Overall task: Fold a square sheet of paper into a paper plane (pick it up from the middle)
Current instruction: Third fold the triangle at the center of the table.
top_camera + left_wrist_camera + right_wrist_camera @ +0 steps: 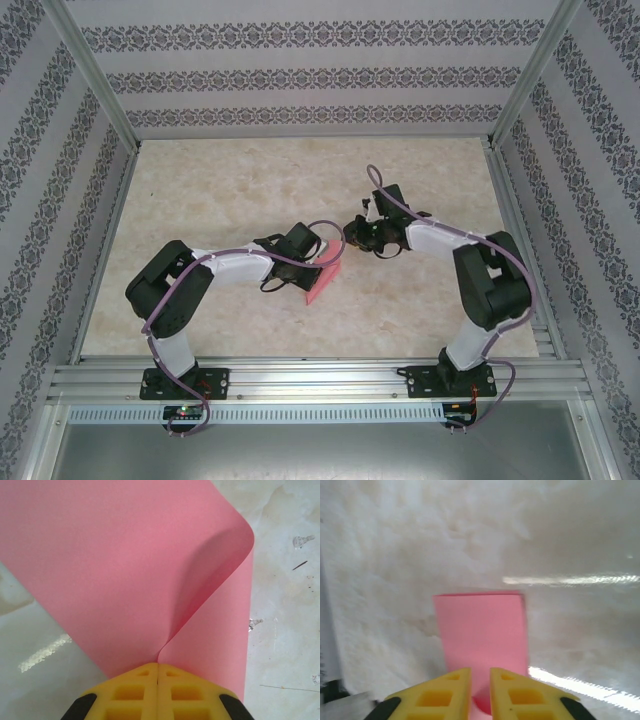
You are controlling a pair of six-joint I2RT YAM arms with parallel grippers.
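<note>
The square sheet of paper (324, 282) is plain pink-red and lies on the table near the middle. My left gripper (318, 258) is shut on it. In the left wrist view the yellow fingertips (145, 672) meet with no gap, and my left gripper (158, 664) pinches the sheet (125, 570), which curls over into a loose loop at the upper right. My right gripper (354, 236) hovers just right of the sheet. Its view is blurred. There my right gripper (480, 670) stands open by a narrow gap, with the pink sheet (482, 630) beyond and below it.
The marbled tabletop (250, 190) is walled on three sides by patterned panels. An aluminium rail (320, 375) runs along the near edge by the arm bases. Small clear specks (300, 541) lie on the table right of the sheet.
</note>
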